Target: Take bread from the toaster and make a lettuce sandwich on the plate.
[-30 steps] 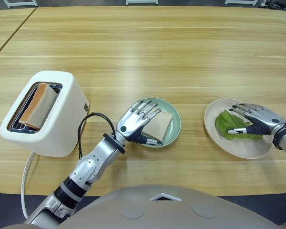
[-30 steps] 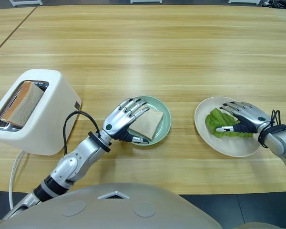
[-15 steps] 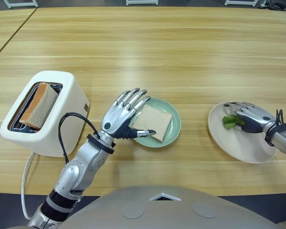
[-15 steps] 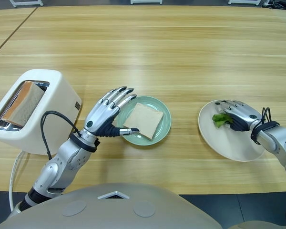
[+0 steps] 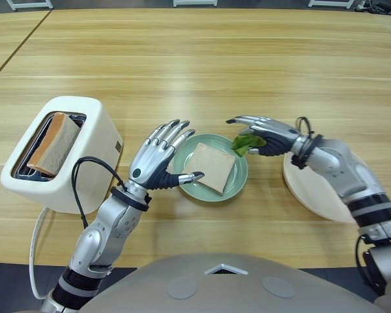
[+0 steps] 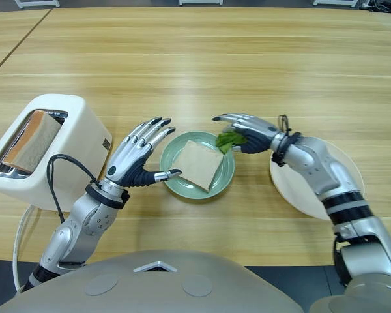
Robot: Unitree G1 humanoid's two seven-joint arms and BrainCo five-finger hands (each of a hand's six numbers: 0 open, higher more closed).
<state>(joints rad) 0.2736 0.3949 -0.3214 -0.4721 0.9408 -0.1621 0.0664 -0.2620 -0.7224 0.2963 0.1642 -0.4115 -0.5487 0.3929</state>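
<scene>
**Lettuce hovering at the edge of the green plate, one slice down**

So here's the setup, with clock directions taken from the green plate (image 5: 238, 179), which sits in the middle of the wooden table (image 5: 215, 65). There's one bread slice (image 5: 212, 167) lying flat on it, turned a bit so its corners point diamond-wise.

The right hand (image 5: 264, 134) is at about 1 o'clock, just over the rim. It's pinching a small, crumpled piece of lettuce (image 5: 246, 142) between thumb and fingers. The leaf hangs above the plate's edge, right by the slice's right corner, and I can't tell if it's touching the bread.

The left hand (image 5: 158, 163) is at 9 o'clock, fingers spread and holding nothing, with the thumb tip at the plate's rim.

The white toaster (image 5: 85, 169) is further out at 9 o'clock, and a second slice (image 5: 52, 143) is standing in its slot. A bare cream plate (image 5: 309, 195) sits at 3 o'clock, with the right forearm crossing over it
</scene>
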